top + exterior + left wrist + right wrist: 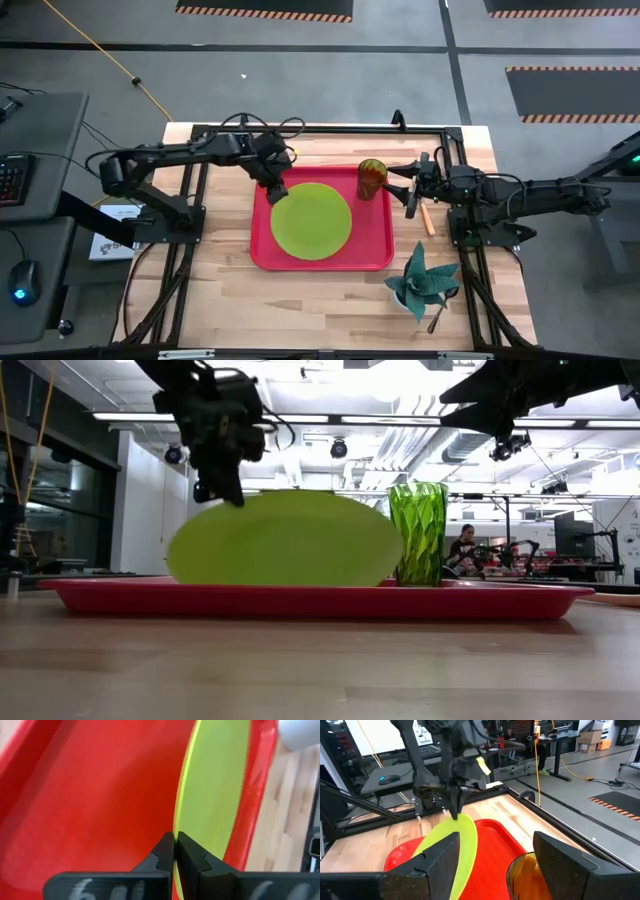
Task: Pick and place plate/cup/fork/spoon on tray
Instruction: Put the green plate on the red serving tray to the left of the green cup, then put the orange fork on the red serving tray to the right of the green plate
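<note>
The lime-green plate (311, 221) is tilted over the red tray (375, 250). My left gripper (275, 186) is shut on its raised far-left rim, and its near edge (290, 582) rests on the tray. The green-amber cup (372, 178) stands upright in the tray's far right corner. My right gripper (403, 186) is open just right of the cup and higher than it (500, 420), touching nothing. The fork (428, 218) lies on the table right of the tray. A slim dark thing (437, 318), perhaps the spoon, sticks out from under the plant. My left gripper pinches the plate's rim (176, 827) between its two fingers, at the plate's far-left edge (228, 500). The fingers come from above, slanting down. The held side is lifted and the plate tilts, its opposite edge down on the tray.
A teal spiky plant (420, 280) stands on the table near the right front. Dark frame rails (470, 250) run along the table's sides. Bare wood lies in front of the tray (300, 310). People and desks show in the room behind.
</note>
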